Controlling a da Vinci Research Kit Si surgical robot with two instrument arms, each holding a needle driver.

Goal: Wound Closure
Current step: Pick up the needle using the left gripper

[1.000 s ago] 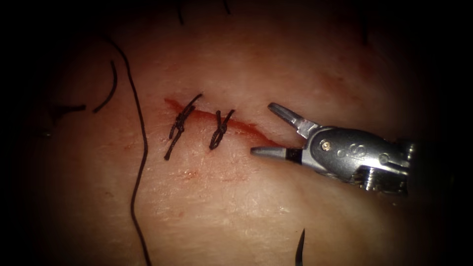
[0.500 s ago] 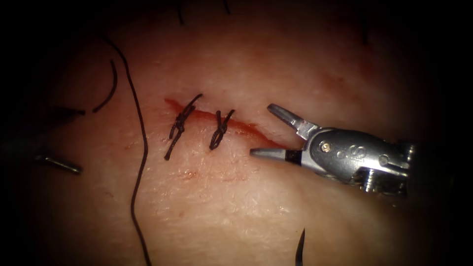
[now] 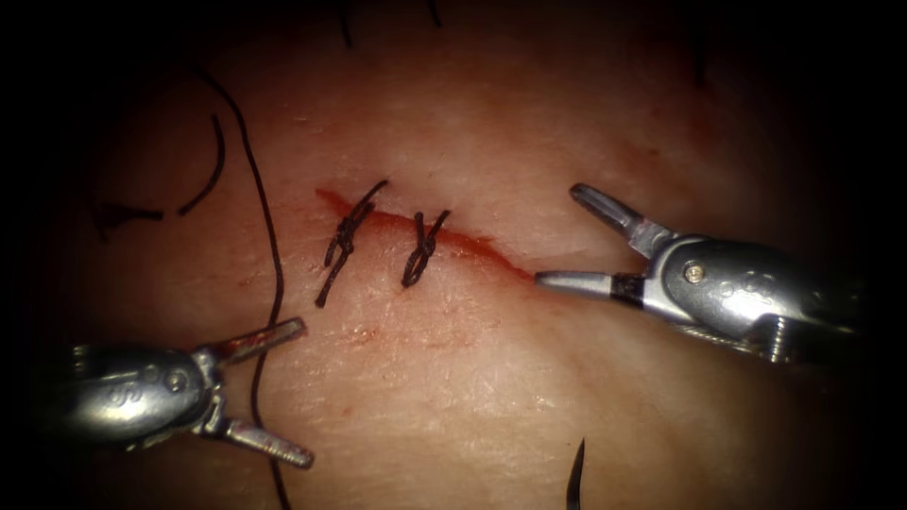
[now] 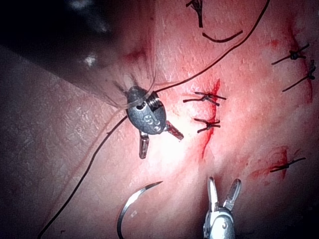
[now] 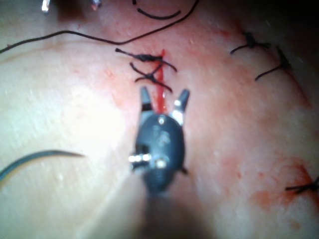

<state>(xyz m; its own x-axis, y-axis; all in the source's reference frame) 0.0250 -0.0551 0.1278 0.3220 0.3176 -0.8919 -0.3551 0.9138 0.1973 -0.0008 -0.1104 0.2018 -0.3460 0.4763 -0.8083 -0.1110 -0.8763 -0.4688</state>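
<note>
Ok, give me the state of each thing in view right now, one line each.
left tool: jaws open, holds nothing, astride the thread
right tool: jaws open, holds nothing, at the cut's right end
needle: lying free on the tissue, not in it
thread: slack, left of the cut
cut: two knotted stitches, right end unstitched

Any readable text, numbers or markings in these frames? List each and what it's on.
"S?": raised marking on the left tool's clevis in the left wrist view, first character looks like S, second unclear.
Embossed marks on the left tool's body in the endoscope view: too blurred to read.
Embossed marks on the right tool's body: too blurred to read.
No other text.
</note>
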